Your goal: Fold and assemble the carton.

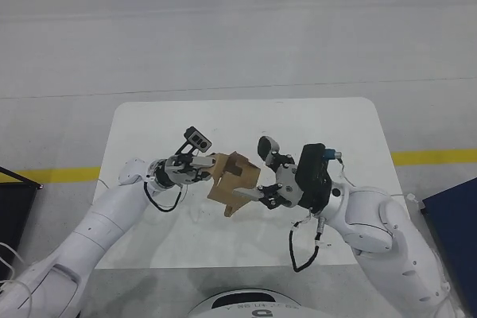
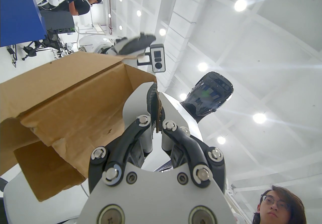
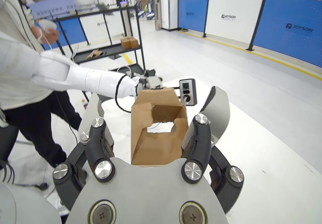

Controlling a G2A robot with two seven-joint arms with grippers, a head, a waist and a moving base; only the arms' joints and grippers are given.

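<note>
A brown carton (image 1: 234,183), partly unfolded into an open tube with loose flaps, hangs above the middle of the white table (image 1: 326,127). My left gripper (image 1: 209,165) is at the carton's left side. In the left wrist view this gripper (image 2: 157,109) is shut on the edge of a carton (image 2: 63,104) wall. My right gripper (image 1: 254,169) is at the carton's right end. In the right wrist view it (image 3: 156,99) stands open wide, and the carton (image 3: 158,134) sits between its two fingers (image 3: 218,104), open end facing the camera. Whether the fingers touch the card I cannot tell.
The table (image 3: 251,134) has bare room all round the carton. A black shelf rack (image 3: 108,51) with cardboard pieces stands off the table beyond the left arm. Blue and white barrier panels (image 3: 276,26) line the floor behind.
</note>
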